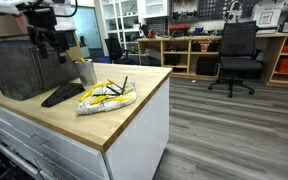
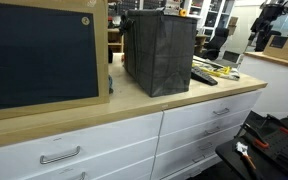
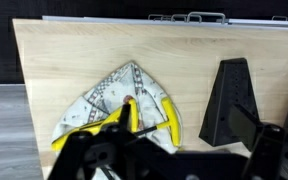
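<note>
Our claw (image 3: 179, 155) hangs wide and empty above the table (image 3: 54, 50). The cloth (image 3: 104, 100) lies crumpled just beside a black wedge (image 3: 229, 95). We judge the cloth light, soft and floppy, best pinched at a raised fold near its middle.

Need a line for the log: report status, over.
Gripper open, empty, raised above the counter. White patterned cloth lies below it, untouched. Black wedge beside the cloth, apart.
</note>
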You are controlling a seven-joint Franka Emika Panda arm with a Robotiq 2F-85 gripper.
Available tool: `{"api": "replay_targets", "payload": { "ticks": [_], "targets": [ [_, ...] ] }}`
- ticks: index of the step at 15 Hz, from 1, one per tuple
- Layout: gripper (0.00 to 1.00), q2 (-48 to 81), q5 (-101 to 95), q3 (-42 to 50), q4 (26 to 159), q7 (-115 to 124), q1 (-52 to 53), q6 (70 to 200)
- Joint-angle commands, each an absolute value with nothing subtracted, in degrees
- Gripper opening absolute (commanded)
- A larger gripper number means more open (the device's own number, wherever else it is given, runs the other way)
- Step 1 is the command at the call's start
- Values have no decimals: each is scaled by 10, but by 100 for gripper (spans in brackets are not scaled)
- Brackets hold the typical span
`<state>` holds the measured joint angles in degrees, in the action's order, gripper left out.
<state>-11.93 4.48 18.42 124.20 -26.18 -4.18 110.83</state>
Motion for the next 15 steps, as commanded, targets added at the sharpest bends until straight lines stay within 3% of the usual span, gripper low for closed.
{"api": "replay_targets", "payload": {
  "ticks": [1,15],
  "targets": [
    [100,-27,53,161,1121,-286,-49,1067],
    [100,266,-44,29,678,-450,-58,908]
  ]
}}
